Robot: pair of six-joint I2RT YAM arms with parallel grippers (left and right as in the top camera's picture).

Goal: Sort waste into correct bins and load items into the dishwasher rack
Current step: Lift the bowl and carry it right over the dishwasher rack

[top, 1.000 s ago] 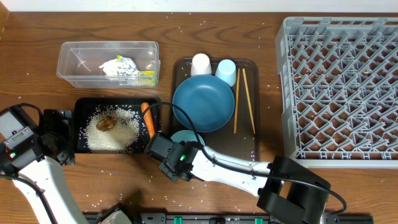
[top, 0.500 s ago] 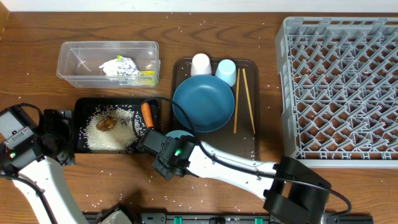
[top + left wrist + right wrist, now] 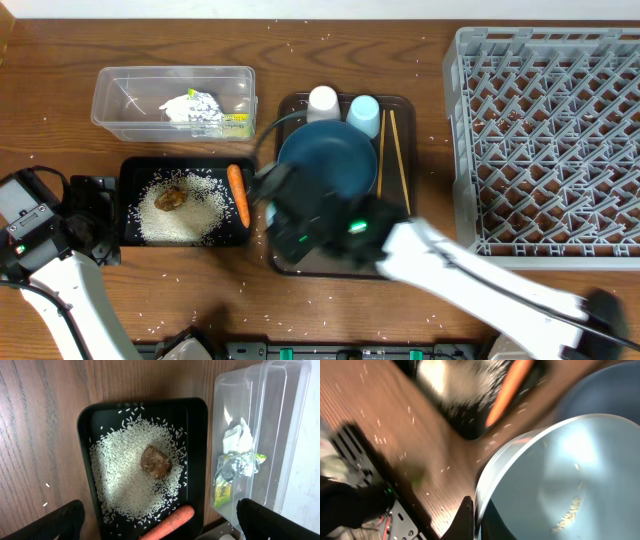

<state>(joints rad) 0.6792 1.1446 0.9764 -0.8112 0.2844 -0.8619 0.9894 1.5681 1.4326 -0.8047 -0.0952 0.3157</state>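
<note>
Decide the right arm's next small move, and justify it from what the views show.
Probably swing rightward toward the dishwasher rack. The right gripper appears to pinch the rim of the light blue bowl, which holds only a few rice grains; a rice pile already lies in the black tray.

Overhead: bright, even light from above, soft short shadows on the desk point(image 3: 60, 60); the right arm point(image 3: 430, 250) near the front edge is smeared by blur. Left wrist: sharp, with glare on the clear tub point(image 3: 282, 420) and white rice point(image 3: 120, 487). Right wrist: blurred throughout, the carrot point(image 3: 512, 385) a streak, the light blue bowl point(image 3: 560, 475) clearer.
</note>
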